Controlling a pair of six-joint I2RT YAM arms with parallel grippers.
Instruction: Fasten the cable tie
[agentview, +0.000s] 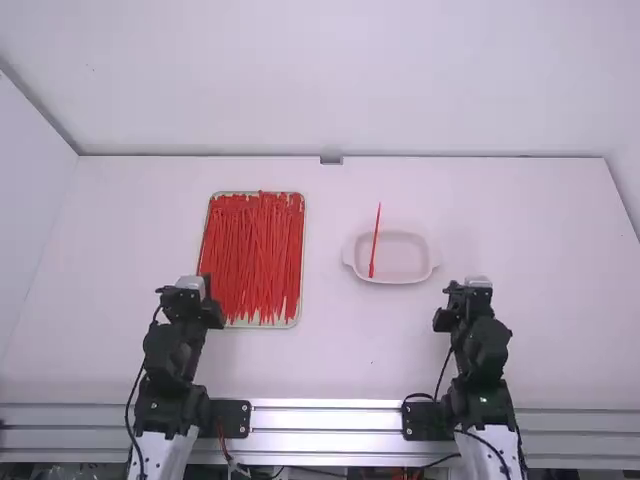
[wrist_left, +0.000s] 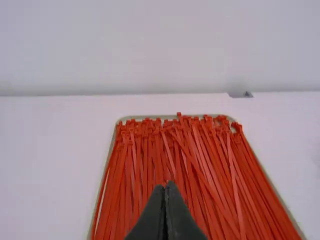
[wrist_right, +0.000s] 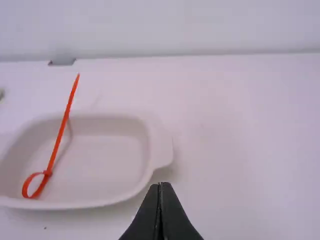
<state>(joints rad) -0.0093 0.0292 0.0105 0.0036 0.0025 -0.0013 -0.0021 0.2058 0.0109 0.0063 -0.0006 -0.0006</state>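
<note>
The red plastic cable tie lies already looped in the white two-handled dish, while the left gripper and right gripper sit closed and empty short of it, so next one must likely open over the beige tray of loose ties beside the dish.

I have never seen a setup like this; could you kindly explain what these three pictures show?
These are two robot arms at a white table. One picture looks down from above and behind them; the other two come from cameras on each wrist. The left gripper and right gripper are both shut and hold nothing. A tray holds a pile of red cable ties. Beside it, a white dish holds one looped tie.
</note>
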